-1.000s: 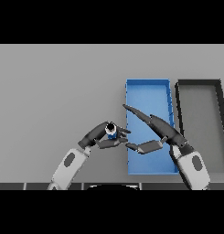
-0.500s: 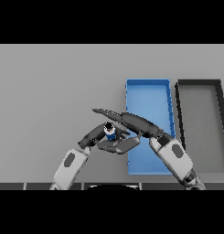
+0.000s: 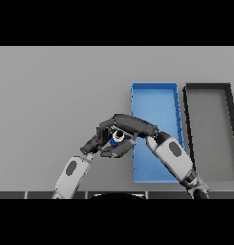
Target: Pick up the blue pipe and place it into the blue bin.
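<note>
Your right hand (image 3: 132,125) had curled around the blue pipe (image 3: 117,137), left hand (image 3: 100,140) cupping it too; the blue bin (image 3: 154,95) lay just right.

Two arms, white shells with grey shading, rounded and capsule-like. Dark oval inset on each forearm panel. Dark grey wrist sections. Left hand (image 3: 100,141) and right hand (image 3: 130,125) dark, near black, with blocky segmented fingers (image 3: 119,149)
</note>
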Tool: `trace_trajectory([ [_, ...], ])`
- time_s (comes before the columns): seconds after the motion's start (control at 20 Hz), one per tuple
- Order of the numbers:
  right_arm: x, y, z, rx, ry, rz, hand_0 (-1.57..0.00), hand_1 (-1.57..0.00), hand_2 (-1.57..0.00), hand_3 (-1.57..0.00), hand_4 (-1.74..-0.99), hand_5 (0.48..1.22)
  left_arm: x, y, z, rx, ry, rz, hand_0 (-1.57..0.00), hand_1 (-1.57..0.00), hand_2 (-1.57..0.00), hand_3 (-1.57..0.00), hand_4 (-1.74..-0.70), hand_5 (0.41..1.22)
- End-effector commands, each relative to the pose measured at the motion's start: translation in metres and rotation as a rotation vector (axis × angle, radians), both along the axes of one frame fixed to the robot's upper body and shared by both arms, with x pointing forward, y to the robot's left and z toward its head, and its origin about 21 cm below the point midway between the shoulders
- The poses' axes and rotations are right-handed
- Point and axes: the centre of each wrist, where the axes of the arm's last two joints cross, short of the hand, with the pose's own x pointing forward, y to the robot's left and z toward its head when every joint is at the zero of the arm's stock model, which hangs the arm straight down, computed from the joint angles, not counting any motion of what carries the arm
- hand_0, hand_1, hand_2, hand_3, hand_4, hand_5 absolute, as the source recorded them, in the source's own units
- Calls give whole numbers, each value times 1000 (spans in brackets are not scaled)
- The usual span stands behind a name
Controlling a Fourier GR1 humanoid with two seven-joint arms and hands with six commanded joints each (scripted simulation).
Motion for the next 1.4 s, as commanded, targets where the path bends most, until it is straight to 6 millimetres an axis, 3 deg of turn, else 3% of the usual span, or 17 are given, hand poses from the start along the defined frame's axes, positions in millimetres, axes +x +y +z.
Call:
trace_trajectory([
  [0.0,1,4,-1,0,11,-4,-1015,-1015,-1042,-872,-1514,550,3,-1,1,2,0,9,-1571,-1571,-1571,-1571,-1645,1221],
  [0.1,0,5,-4,29,42,8,-1215,-1215,-1233,-1021,-1581,650,1,-5,-3,-46,22,-11,-1571,-1571,-1571,-1523,-1677,1221],
  [0.15,-1,6,-5,55,52,16,-1286,-1287,-1300,-1102,-1606,765,1,-3,-3,-72,24,-16,-1571,-1571,-1571,-1532,-1690,1221],
  [0.25,-1,9,-7,79,41,33,-1389,-1389,-1398,-1250,-1648,929,1,-4,-1,-82,30,-18,-1571,-1571,-1571,-1490,-1707,1221],
  [0.35,-5,7,-8,87,17,35,-1454,-1454,-1460,-1357,-1680,1034,3,-5,-1,-84,30,-34,-1571,-1571,-1571,-1441,-1718,1221],
  [0.5,-8,11,-10,107,1,44,-1511,-1511,-1514,-1462,-1710,1125,2,-1,-2,-85,15,-33,-1571,-1571,-1571,-1433,-1728,1221],
  [0.75,-11,15,-11,145,9,19,-1551,-1551,-1552,-1535,-1731,1190,1,0,1,-69,-52,20,-1571,-1571,-1571,-1454,-1724,1221],
  [0.8,-10,12,-10,145,-6,8,-1555,-1555,-1556,-1542,-1733,1196,4,3,3,-43,-62,36,-1462,-1342,-1293,-1166,-1599,1221],
  [0.85,-11,15,-10,138,-6,4,-1558,-1558,-1559,-1548,-1734,1201,4,6,3,-24,-59,16,-1169,-1073,-1034,-933,-1475,1221],
  [1.0,-16,18,-11,120,19,-18,-1565,-1565,-1565,-1559,-1738,1211,6,7,1,32,-66,-51,-598,-549,-529,-477,-1206,1221],
  [1.15,-18,16,-10,109,12,-27,-1568,-1568,-1568,-1565,-1739,1216,5,8,2,78,-55,-32,-306,-281,-270,-244,-1047,938],
  [1.35,-16,18,-11,113,1,-43,-1570,-1570,-1570,-1569,-1740,1219,6,11,-4,85,6,-4,-125,-114,-110,-99,-970,647],
])
